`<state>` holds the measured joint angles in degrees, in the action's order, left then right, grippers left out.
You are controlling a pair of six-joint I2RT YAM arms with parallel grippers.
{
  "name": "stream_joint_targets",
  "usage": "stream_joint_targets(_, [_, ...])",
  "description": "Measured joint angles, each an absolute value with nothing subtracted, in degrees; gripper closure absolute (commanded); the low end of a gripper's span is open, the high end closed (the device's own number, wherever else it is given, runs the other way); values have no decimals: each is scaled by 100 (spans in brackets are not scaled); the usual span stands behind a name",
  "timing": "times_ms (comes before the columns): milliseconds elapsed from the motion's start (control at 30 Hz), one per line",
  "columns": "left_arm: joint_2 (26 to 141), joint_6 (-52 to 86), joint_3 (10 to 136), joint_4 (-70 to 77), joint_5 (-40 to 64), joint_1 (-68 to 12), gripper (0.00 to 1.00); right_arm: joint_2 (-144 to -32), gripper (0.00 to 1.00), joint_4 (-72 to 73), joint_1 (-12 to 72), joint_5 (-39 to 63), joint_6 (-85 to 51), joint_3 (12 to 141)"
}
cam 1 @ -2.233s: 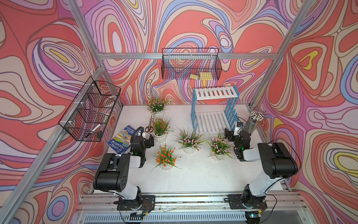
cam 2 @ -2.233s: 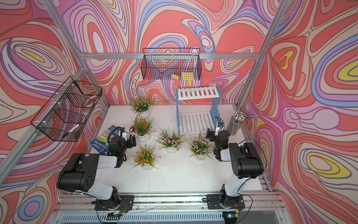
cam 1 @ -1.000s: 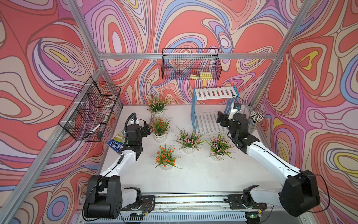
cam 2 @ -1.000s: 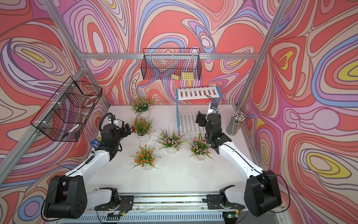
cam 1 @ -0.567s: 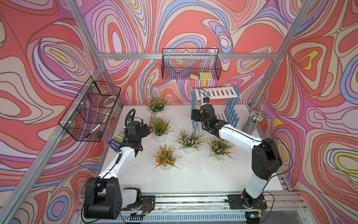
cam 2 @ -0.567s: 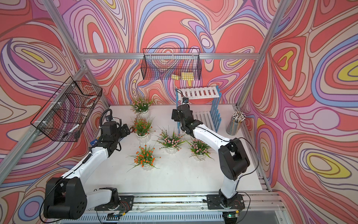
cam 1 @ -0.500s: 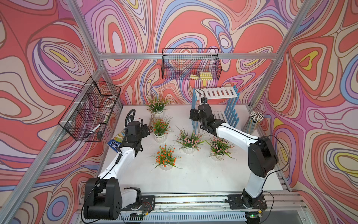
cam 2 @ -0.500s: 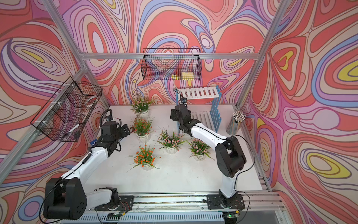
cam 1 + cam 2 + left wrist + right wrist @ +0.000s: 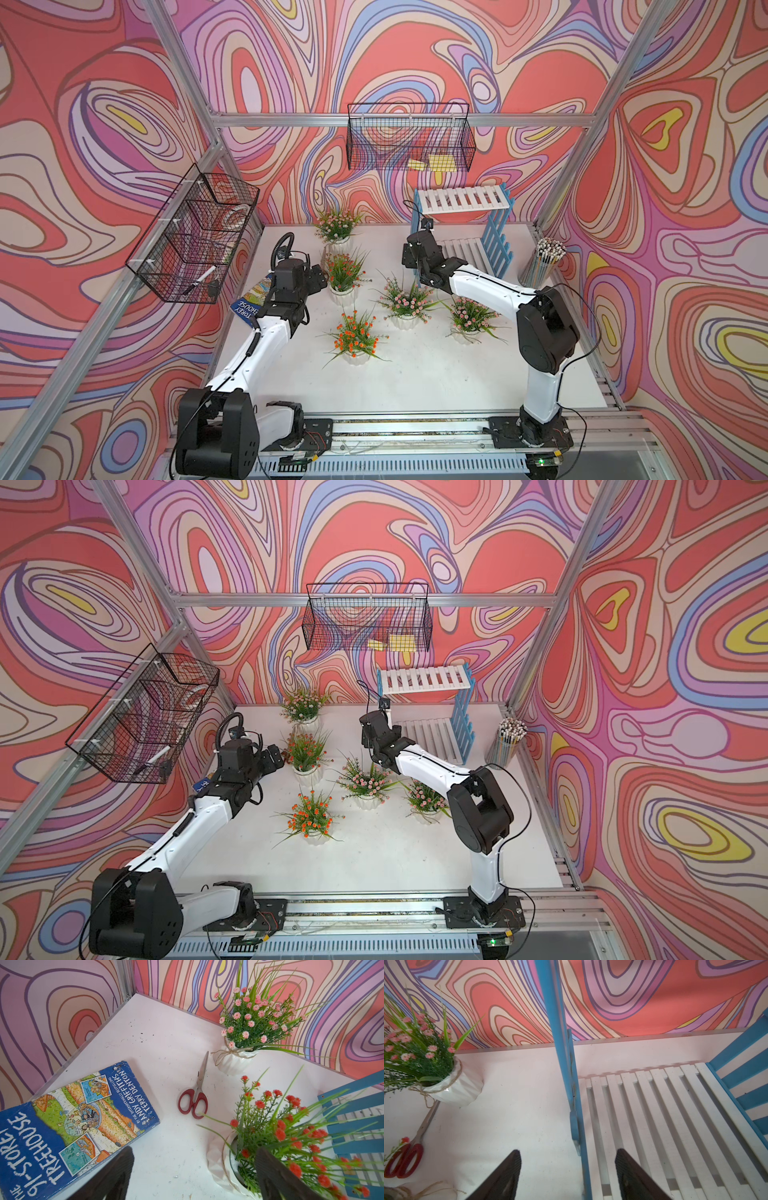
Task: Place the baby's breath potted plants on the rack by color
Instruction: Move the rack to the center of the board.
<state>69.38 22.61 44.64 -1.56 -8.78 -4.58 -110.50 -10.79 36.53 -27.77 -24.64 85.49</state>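
Observation:
Five baby's breath potted plants stand on the white table in both top views: a pink one at the back (image 9: pixel 336 224), an orange one (image 9: pixel 343 270), two pink ones (image 9: pixel 405 297) (image 9: pixel 471 316), and an orange one in front (image 9: pixel 355 334). The rack (image 9: pixel 461 203) stands at the back right, both shelves bare. My left gripper (image 9: pixel 320 280) (image 9: pixel 193 1167) is open beside the orange plant (image 9: pixel 280 1136), one finger over its leaves, holding nothing. My right gripper (image 9: pixel 411 253) (image 9: pixel 568 1159) is open, straddling the rack's blue left side (image 9: pixel 564 1084) from the front.
A blue book (image 9: pixel 72 1115) and red-handled scissors (image 9: pixel 195 1095) lie left of the plants. A cup of pencils (image 9: pixel 542 262) stands right of the rack. Black wire baskets hang on the back wall (image 9: pixel 409 137) and the left wall (image 9: pixel 191 245).
My right arm has swung left from beside the right pink plant to the rack's left side. My left gripper has risen beside the orange plant. Both grippers' jaws have narrowed somewhat.

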Motion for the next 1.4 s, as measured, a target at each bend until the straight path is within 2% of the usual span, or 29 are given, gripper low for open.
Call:
stream_joint_targets(133, [6912,2279,4464,-167,-845,-497,8,-11111,37,-1164,3688,-2930,-2493,8547])
stream_joint_targets(167, [6895,2279,4464,-174,-836,-504,8,-11113,44,-1164,3688,-2954,-2493,8545])
stream_joint_targets(233, [6860,2281,4464,-174,-832,-523,8,-11113,64,-1164,3688,-2991,-2471,8545])
stream_joint_targets(267, [6842,2281,4464,-174,-819,-532,8,-11113,69,-1168,3688,-2998,-2486,8545])
stream_joint_targets(433, [6834,2322,4464,-174,-779,-541,8,-11115,75,-1256,3688,-2980,-2493,8545])
stream_joint_targets(667, [6834,2386,4501,-172,-742,-607,8,-11115,93,-1409,3677,-3072,-2499,8571])
stream_joint_targets(800, [6834,2399,4528,-172,-722,-622,8,-11115,98,-1531,3677,-3072,-2510,8646])
stream_joint_targets(1400, [6834,2510,4687,-272,-578,-683,7,-11292,100,-2545,4036,-3284,-2934,9303])
